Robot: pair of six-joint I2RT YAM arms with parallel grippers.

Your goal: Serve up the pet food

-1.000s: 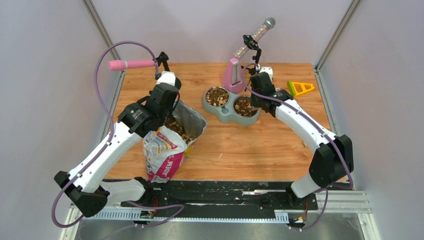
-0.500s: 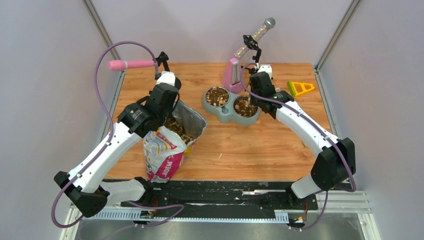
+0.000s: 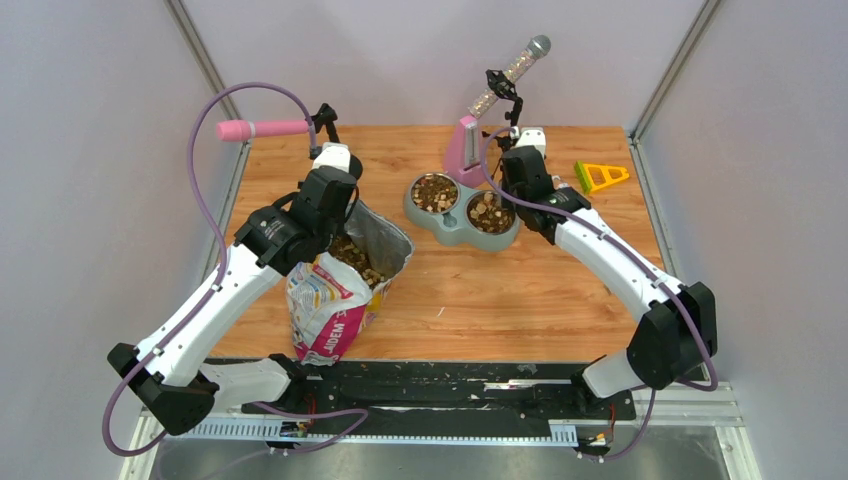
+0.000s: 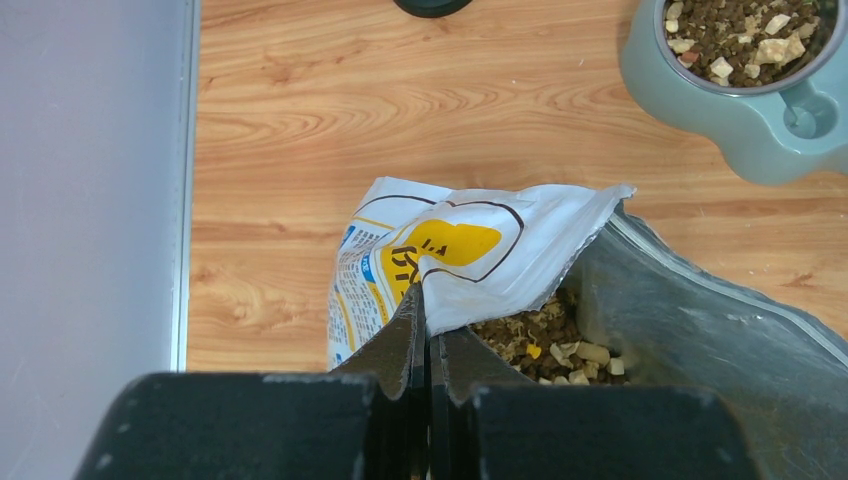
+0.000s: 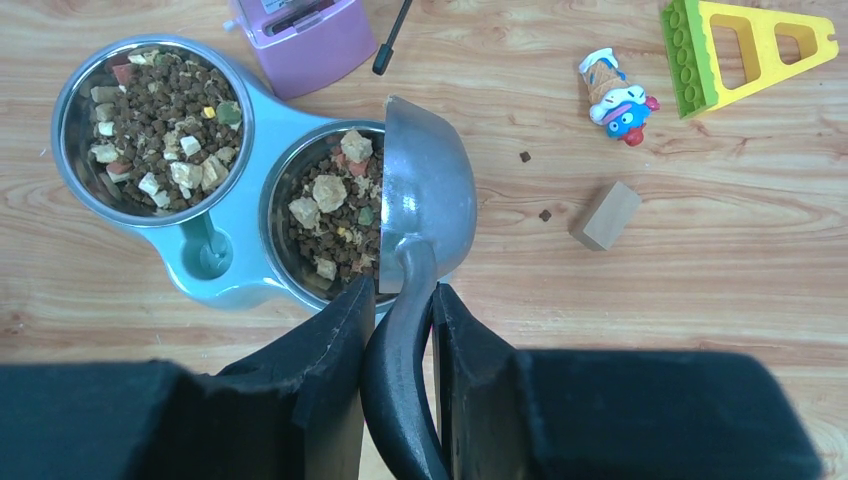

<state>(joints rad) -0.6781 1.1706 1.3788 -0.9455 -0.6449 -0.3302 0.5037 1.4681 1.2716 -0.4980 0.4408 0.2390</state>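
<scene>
The pet food (image 4: 545,345) lies as brown kibble with pale chunks inside an open printed bag (image 3: 330,305), and my left gripper (image 4: 428,300) is shut on the bag's white rim (image 4: 480,250). More of it fills both steel bowls of the teal double feeder (image 5: 215,270), the left bowl (image 5: 155,120) and the right bowl (image 5: 335,215). My right gripper (image 5: 400,300) is shut on the dark handle of a metal scoop (image 5: 430,190). The scoop is tipped on its side over the right bowl's edge, and its inside is hidden.
A pink object and a black tripod holding a tilted clear tube of kibble (image 3: 510,72) are behind the feeder. A yellow and green toy triangle (image 5: 745,40), a small figurine (image 5: 615,95), a wooden block (image 5: 607,215) and stray kibble (image 5: 525,157) lie to the right. A pink roller (image 3: 262,129) sits far left.
My right gripper has drawn back slightly toward the far side with the scoop, uncovering more of the right bowl, where pale chunks now show. The left arm and bag have not moved.
</scene>
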